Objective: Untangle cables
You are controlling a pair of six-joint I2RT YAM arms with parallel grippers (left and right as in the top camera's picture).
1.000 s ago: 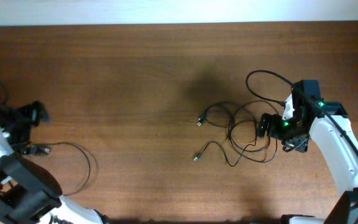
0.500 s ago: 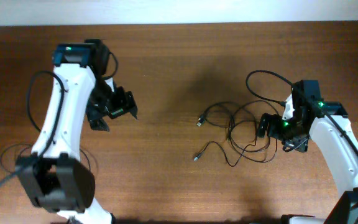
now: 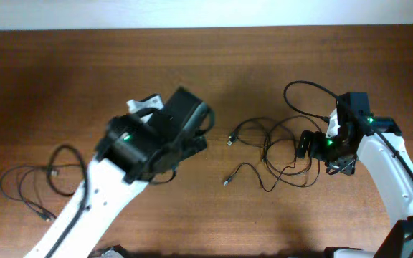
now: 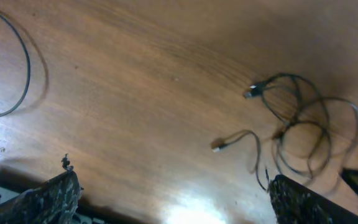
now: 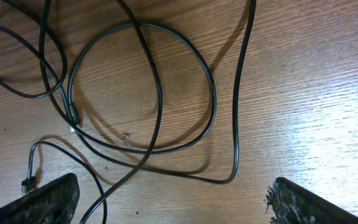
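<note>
Hanging spread wide over the bench (image 5: pixel 303 74), the right fingers (image 5: pixel 51 198) hold nothing. Just beyond lie the cables (image 5: pixel 160 99), thin, limp and light, likely to slide and drag together when pulled. A free plug end (image 3: pixel 226 182) looks the best hold. Farther off, the left fingers (image 4: pixel 48 199) gape empty too.

A: Where are the cables (image 3: pixel 267 154)?
B: Loose tangle, right of centre on the table (image 3: pixel 84 72); two plug ends point left. Right gripper (image 3: pixel 305 145) at its right edge.
A: Left arm (image 3: pixel 131 143)?
B: Bottom left to centre, apart from the tangle. Separate cord (image 3: pixel 52 172) loops at lower left.
</note>
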